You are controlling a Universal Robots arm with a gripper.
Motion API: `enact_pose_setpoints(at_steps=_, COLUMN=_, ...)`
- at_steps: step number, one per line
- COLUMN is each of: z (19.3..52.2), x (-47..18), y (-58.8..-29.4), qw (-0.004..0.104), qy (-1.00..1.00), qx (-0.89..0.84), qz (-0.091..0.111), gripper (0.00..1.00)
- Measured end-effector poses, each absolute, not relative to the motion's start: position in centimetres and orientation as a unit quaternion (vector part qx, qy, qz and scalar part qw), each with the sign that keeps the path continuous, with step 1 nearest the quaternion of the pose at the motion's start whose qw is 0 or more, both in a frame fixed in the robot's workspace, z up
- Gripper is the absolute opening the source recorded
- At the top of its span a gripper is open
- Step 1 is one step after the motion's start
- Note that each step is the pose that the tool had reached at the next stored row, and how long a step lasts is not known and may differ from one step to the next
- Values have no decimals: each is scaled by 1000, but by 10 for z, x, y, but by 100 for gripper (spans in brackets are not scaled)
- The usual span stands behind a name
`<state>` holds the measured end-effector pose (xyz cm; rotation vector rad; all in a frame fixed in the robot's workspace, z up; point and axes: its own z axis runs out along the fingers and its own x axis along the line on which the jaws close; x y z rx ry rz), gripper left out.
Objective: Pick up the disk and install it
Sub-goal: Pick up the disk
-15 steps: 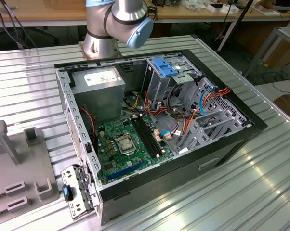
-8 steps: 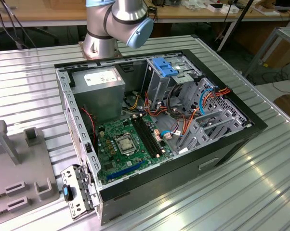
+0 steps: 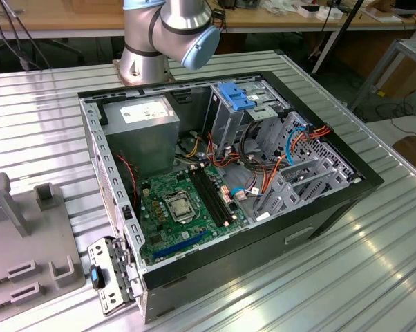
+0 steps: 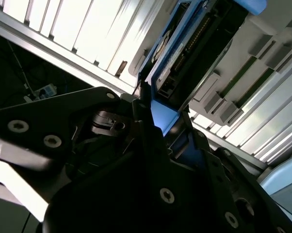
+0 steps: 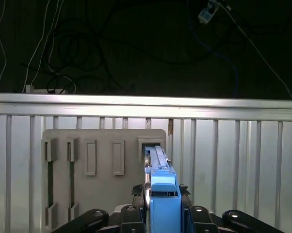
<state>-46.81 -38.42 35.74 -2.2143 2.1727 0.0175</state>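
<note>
The disk stands on its thin edge, dead centre in the first wrist view, bright blue carrier rail facing us, far end at a slot of the grey holder. In the second wrist view, the disk tilts, dark-bodied, blue-edged.

The desk had a ribbed silver-metal top of long parallel slats; in the first wrist view its far edge showed as a bright raised rail. Directly on it lay an open black computer case, on its side near the middle of the top, with the arm's round base standing on the slats just behind it. A flat grey slotted holder plate rested on the desk toward the exterior view's left, just beside the case's near corner.
</note>
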Motion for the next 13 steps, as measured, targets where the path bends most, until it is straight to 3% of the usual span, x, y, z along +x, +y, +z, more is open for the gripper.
enact_pose_setpoints(at_steps=13, z=366, x=-468, y=-384, qw=20, qy=700, qx=-714, qz=6, gripper=37)
